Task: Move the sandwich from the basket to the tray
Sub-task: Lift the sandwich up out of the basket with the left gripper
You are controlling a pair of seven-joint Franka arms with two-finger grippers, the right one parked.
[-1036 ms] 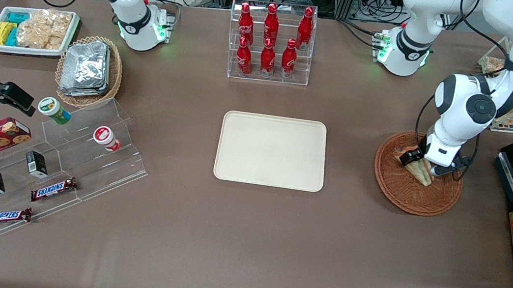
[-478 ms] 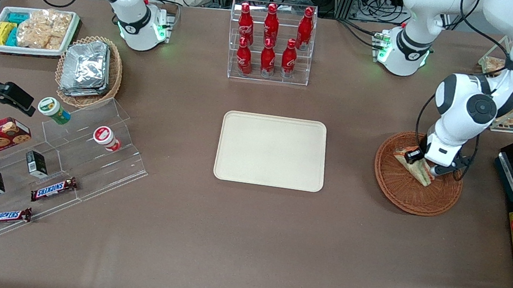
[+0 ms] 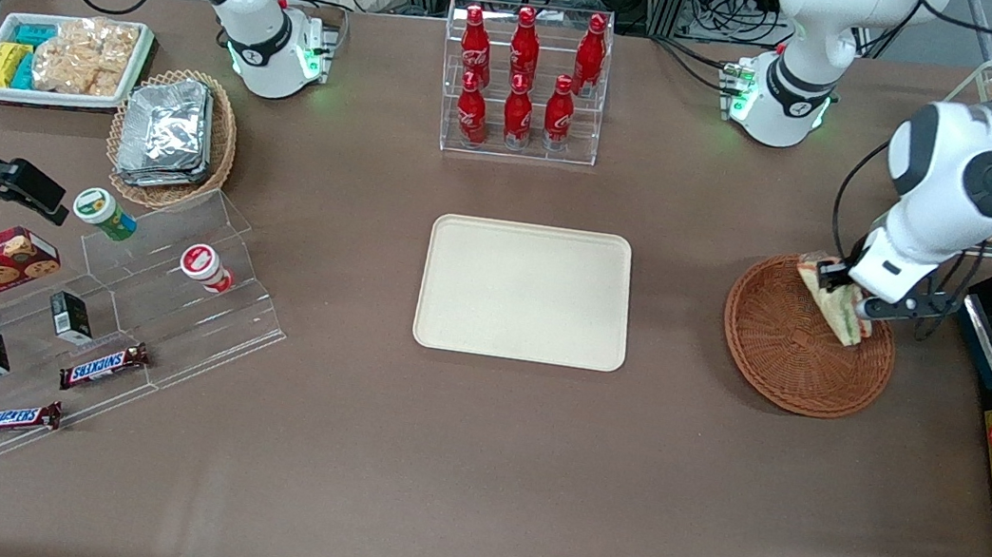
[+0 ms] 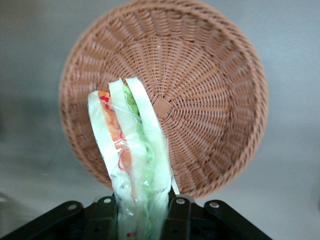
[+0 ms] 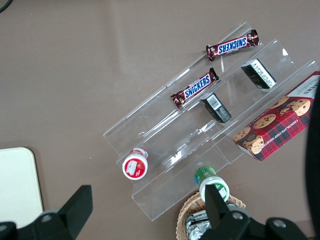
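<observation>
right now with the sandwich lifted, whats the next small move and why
Probably carry it sideways toward the cream tray. The hand is shut on the sandwich, which hangs above the brown wicker basket, clear of its floor, and the tray sits bare toward the parked arm's end.

Left arm: lifted up over the working arm's end of the table.
Left gripper (image 3: 843, 300): hung above the basket (image 3: 783, 355), fingers (image 4: 176, 215) clamped on the sandwich (image 4: 132, 155).
</observation>
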